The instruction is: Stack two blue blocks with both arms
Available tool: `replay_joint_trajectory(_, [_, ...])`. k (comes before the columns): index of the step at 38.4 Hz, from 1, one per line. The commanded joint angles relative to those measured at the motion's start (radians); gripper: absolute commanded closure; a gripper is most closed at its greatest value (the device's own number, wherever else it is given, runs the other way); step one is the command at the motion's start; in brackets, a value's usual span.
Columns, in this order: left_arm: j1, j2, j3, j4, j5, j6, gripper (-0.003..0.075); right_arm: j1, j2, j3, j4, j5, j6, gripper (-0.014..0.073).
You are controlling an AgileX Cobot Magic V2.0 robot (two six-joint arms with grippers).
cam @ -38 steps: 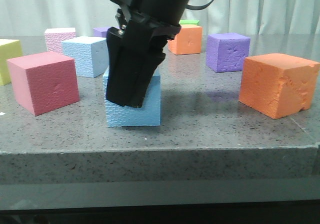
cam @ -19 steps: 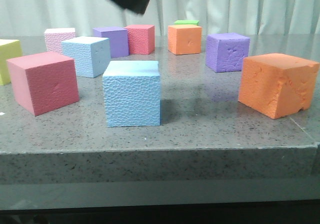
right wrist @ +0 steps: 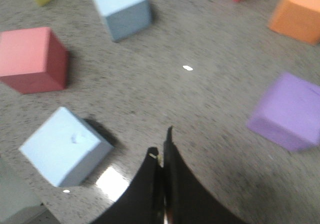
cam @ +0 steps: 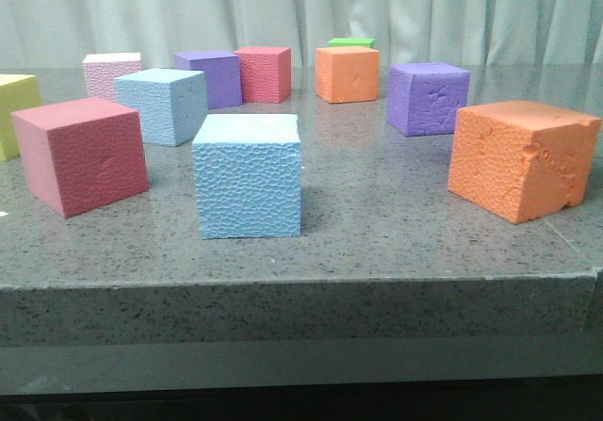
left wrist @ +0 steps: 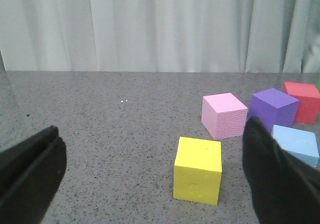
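- Tabletop [cam: 396,251]: grey speckled stone-like slab with a slight sheen, flat and level; it carries a scatter of loose foam cubes, none stacked on another.
- Orange cube [cam: 521,157]: the largest-looking item, well to the right of the pebbled blue block; its faces are torn and gouged, one corner broken away.
- Pink cube [cam: 82,154]: just left of the pebbled blue block, fine-grained faces, sharp edges, apart from it.
- Pebbled blue block [cam: 249,174]: sky-blue foam, coarse pebbled front face, square and upright near the front edge of the tabletop. Judged to be set out as the base of the stack, with open room above it.
- Second blue block [cam: 163,105]: same blue, smoother faces, standing behind and to the left of the pebbled blue block, apart from it. It still has to be lifted onto the base.
- Purple cube [cam: 429,96]: behind and right of the pebbled blue block, dented face; not a task item.
- Left gripper [left wrist: 150,184]: wide open, nothing between the black fingers [left wrist: 272,176]; it points nearly level, with the yellow cube [left wrist: 198,169] ahead of it, far left of the pebbled blue block.
- Right gripper [right wrist: 161,159]: fingers pressed together, holding nothing, raised above bare tabletop beside the pebbled blue block.
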Motion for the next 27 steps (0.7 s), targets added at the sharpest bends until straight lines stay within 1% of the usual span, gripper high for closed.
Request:
replay_joint_trajectory(1, [-0.001, 0.013, -0.029, -0.006, -0.085, -0.003, 0.0028, -0.074, -0.088, 0.045, 0.015, -0.082, 0.041, 0.0660])
replay_joint_trajectory(6, [-0.001, 0.013, -0.029, -0.006, -0.085, -0.003, 0.0028, -0.169, -0.195, 0.202, 0.015, -0.176, 0.051, 0.0660])
replay_joint_trajectory(9, [-0.001, 0.013, -0.029, -0.006, -0.085, -0.003, 0.0028, -0.200, -0.286, 0.331, 0.019, -0.264, 0.053, 0.0660])
replay_joint_trajectory(13, [-0.001, 0.013, -0.029, -0.006, -0.091, -0.003, 0.0028, -0.201, -0.397, 0.482, 0.051, -0.413, 0.053, 0.0660])
replay_joint_trajectory(14, [-0.001, 0.013, -0.029, -0.006, -0.093, -0.003, 0.0028, -0.201, -0.439, 0.541, 0.065, -0.454, 0.053, 0.0660])
replay_joint_trajectory(19, [-0.001, 0.013, -0.029, -0.006, -0.108, -0.003, 0.0028, -0.201, -0.582, 0.729, 0.103, -0.599, 0.053, 0.0660])
replay_joint_trajectory(23, [-0.001, 0.025, -0.031, -0.006, -0.108, -0.003, 0.0028, -0.201, -0.693, 0.866, 0.103, -0.659, 0.053, 0.0660])
replay_joint_trajectory(27, [-0.003, 0.056, -0.036, -0.006, -0.108, -0.003, 0.0028, -0.201, -0.777, 0.957, 0.103, -0.691, 0.053, 0.0660])
